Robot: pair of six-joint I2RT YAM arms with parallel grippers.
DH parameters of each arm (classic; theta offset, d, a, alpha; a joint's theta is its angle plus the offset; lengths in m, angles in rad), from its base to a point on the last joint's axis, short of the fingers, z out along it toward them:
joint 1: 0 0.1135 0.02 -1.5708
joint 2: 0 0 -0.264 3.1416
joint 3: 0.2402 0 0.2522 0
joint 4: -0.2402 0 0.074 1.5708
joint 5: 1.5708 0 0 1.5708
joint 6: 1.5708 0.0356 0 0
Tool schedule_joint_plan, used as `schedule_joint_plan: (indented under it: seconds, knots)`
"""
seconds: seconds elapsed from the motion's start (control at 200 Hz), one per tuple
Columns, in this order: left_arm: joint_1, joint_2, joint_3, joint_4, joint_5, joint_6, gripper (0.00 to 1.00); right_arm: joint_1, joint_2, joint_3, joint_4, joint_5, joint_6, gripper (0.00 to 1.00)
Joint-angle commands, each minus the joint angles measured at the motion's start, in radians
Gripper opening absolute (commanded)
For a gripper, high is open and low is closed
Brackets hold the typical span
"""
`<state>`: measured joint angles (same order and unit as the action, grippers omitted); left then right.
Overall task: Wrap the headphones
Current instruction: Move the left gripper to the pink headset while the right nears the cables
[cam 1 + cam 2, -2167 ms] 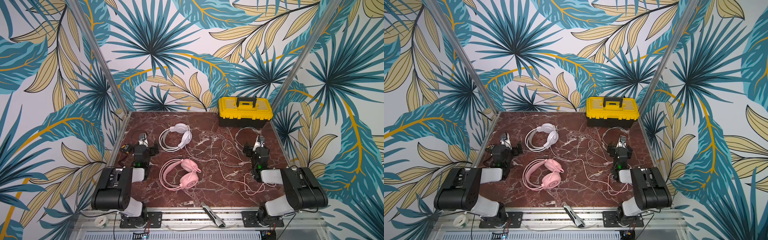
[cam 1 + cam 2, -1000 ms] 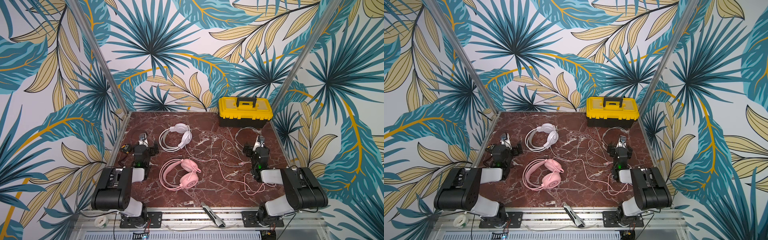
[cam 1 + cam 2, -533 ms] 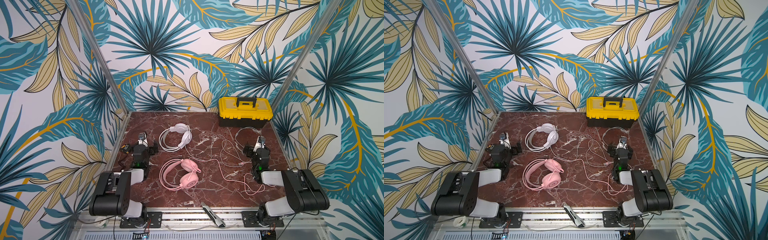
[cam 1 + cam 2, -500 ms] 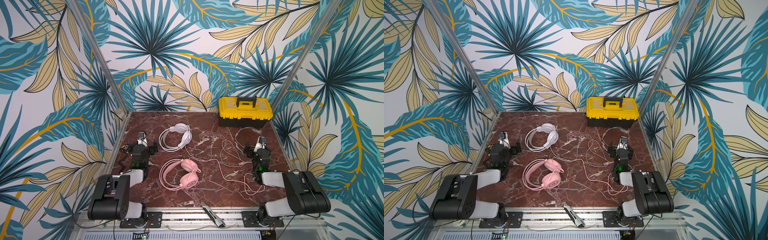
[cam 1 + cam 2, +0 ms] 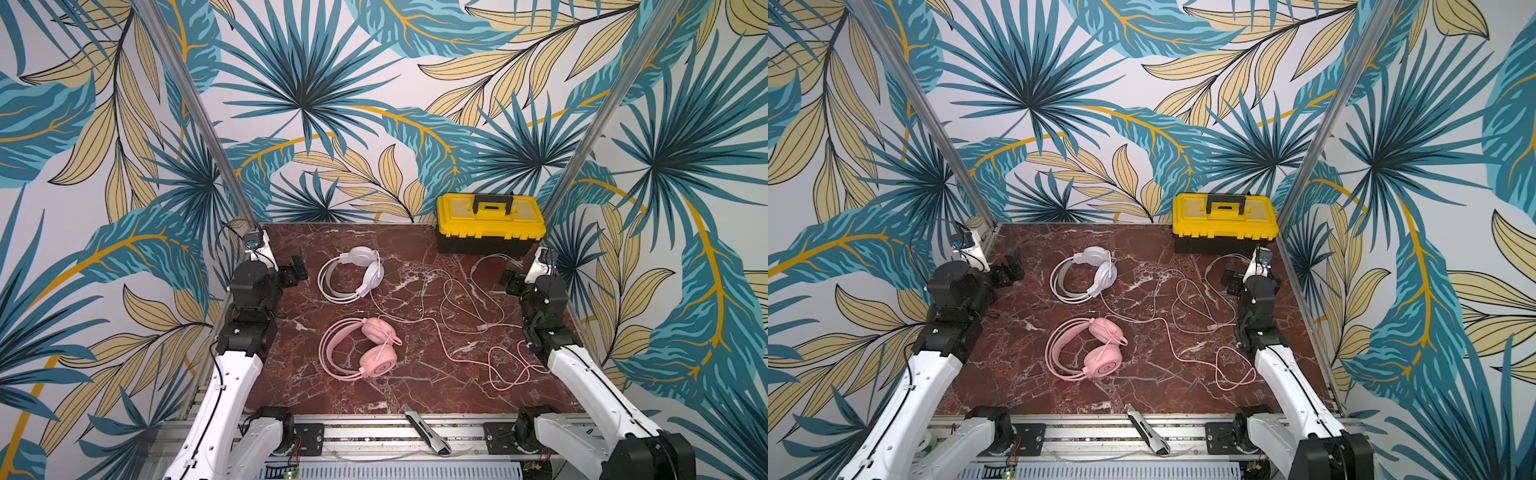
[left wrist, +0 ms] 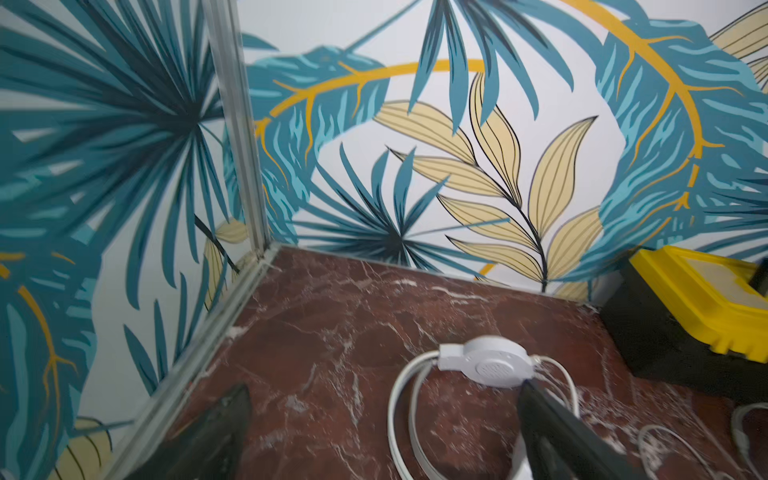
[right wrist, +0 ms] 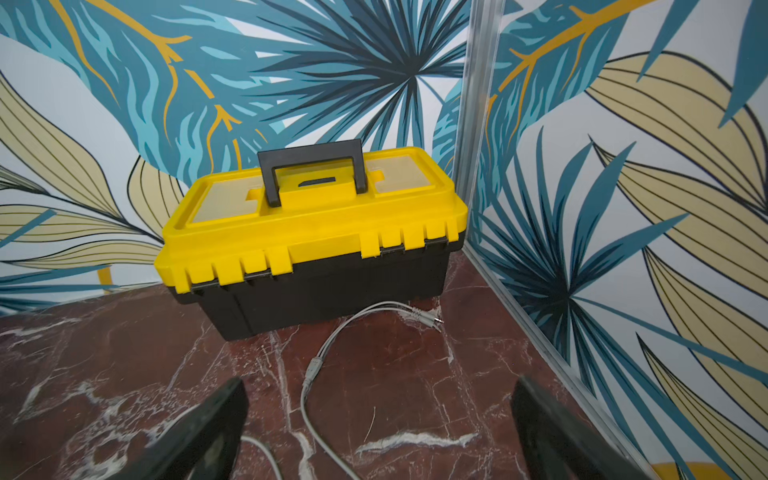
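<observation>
The white headphones (image 5: 353, 274) (image 5: 1086, 276) lie flat at the middle back of the red marble table (image 5: 419, 395). The pink headphones (image 5: 361, 349) (image 5: 1088, 351) lie in front of them. Their thin cables run right in loose loops: the white cable (image 5: 453, 291) and the pink cable (image 5: 498, 370). My left gripper (image 5: 293, 269) (image 5: 1011, 266) hangs open just left of the white headset, whose ear cup (image 6: 486, 365) shows beyond its empty fingers (image 6: 216, 432). My right gripper (image 5: 513, 279) (image 7: 378, 424) stands open above the white cable's plug end (image 7: 316, 365), holding nothing.
A yellow-and-black toolbox (image 5: 490, 224) (image 7: 311, 232) stands at the back right, close ahead of the right gripper. A utility knife (image 5: 428, 432) lies on the front metal rail. Leaf-patterned walls close in the table on the left, back and right.
Both arms have unfolded from their low resting pose at the front and lifted their grippers up and towards the back. Both grippers stay open. Headphones and cables have not moved.
</observation>
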<state>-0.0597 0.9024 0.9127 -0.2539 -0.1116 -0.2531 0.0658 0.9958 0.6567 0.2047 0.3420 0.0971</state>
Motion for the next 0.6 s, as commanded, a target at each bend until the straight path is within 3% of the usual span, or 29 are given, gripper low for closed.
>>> schedule_joint_plan:
  seconds: [0.0, 0.09, 0.32, 0.461, 0.591]
  knots:
    - [-0.031, 0.029, 0.105, -0.429, -0.002, -0.158, 1.0, 0.023, -0.026, 0.069, -0.348, -0.023, 0.053, 1.0]
    - [-0.046, 0.075, 0.183, -0.603, 0.0, -0.235, 1.0, 0.046, -0.036, 0.129, -0.471, -0.043, 0.062, 1.0]
    - [-0.048, 0.189, 0.235, -0.871, 0.185, -0.381, 1.0, 0.136, -0.043, 0.218, -0.661, -0.032, 0.071, 1.0]
    - [-0.048, 0.253, 0.248, -1.044, 0.217, -0.39, 1.0, 0.205, -0.063, 0.229, -0.733, -0.005, 0.079, 1.0]
    - [-0.075, 0.258, 0.208, -1.079, 0.251, -0.397, 1.0, 0.238, -0.07, 0.227, -0.763, -0.028, 0.089, 1.0]
